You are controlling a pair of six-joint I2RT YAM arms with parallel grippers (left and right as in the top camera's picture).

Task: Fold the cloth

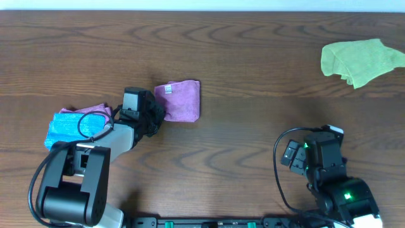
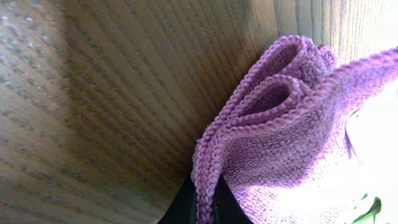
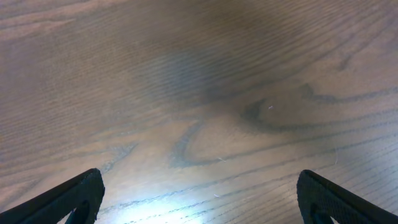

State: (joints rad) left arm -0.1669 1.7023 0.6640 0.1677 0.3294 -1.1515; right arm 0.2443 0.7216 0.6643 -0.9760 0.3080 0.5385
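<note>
The purple cloth (image 1: 182, 100) lies folded into a small rectangle left of the table's middle, with a white tag (image 1: 168, 89) at its far left corner. My left gripper (image 1: 159, 115) is at the cloth's near left corner and is shut on it. In the left wrist view the cloth (image 2: 280, 137) shows stacked folded layers, and its stitched edge is pinched between the black fingers of the left gripper (image 2: 206, 208). My right gripper (image 3: 205, 205) hangs open over bare wood, far from the cloth, at the near right (image 1: 292, 154).
A blue folded cloth (image 1: 66, 130) lies at the left on top of a pink-purple one (image 1: 95, 109), close behind my left arm. A lime-green cloth (image 1: 361, 60) sits crumpled at the far right. The wooden table (image 1: 253, 95) lies bare between them.
</note>
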